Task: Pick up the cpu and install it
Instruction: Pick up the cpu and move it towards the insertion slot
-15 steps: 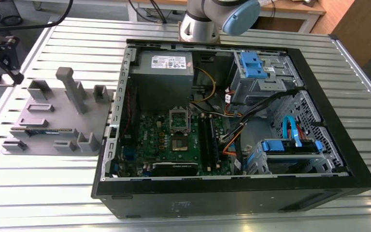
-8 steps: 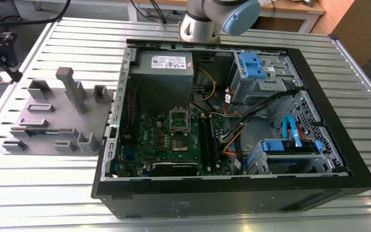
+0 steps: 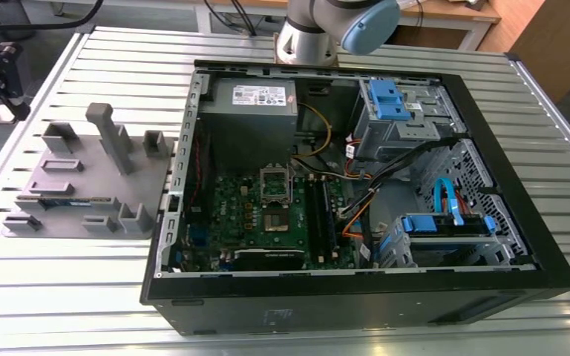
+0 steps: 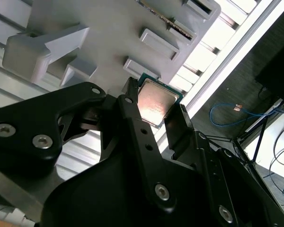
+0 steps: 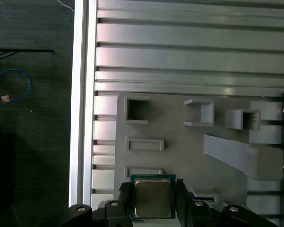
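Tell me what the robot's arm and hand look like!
The arm is a thick silvery-grey tube with a light blue round cap at its joint. The hand is black, with chunky angular fingers dotted with shiny silver screws.

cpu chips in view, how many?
1. The cpu is gripped in the pincer, over the grey tray. More may be hidden inside the computer case.

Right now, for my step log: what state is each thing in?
silvery square cpu: clamped in the black gripper, at the grey plastic holder; lifted or not, unclear.
black gripper: shut on the silvery square cpu.
black computer case: on its side, open.
long green memory stick: lying in the holder.
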Motion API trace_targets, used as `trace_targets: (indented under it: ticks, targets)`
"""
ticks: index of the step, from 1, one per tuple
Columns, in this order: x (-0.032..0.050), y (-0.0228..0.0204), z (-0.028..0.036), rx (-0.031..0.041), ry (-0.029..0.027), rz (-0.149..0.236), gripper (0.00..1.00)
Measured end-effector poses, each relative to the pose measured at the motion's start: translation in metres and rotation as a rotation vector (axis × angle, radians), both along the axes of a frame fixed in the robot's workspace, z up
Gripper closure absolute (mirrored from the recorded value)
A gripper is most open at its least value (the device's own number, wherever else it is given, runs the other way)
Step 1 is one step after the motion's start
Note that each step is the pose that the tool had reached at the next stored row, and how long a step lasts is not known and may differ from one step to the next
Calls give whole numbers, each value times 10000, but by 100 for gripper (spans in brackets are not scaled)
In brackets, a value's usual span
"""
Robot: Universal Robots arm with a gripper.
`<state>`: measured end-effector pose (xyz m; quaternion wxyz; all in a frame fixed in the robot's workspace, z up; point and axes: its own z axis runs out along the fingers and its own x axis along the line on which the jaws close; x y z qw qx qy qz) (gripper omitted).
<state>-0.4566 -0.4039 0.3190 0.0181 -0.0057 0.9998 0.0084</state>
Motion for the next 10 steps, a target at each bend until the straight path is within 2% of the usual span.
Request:
trace_targets:
  ticks: [10]
  targets:
    - [0, 0, 67, 1, -2, 0, 53]
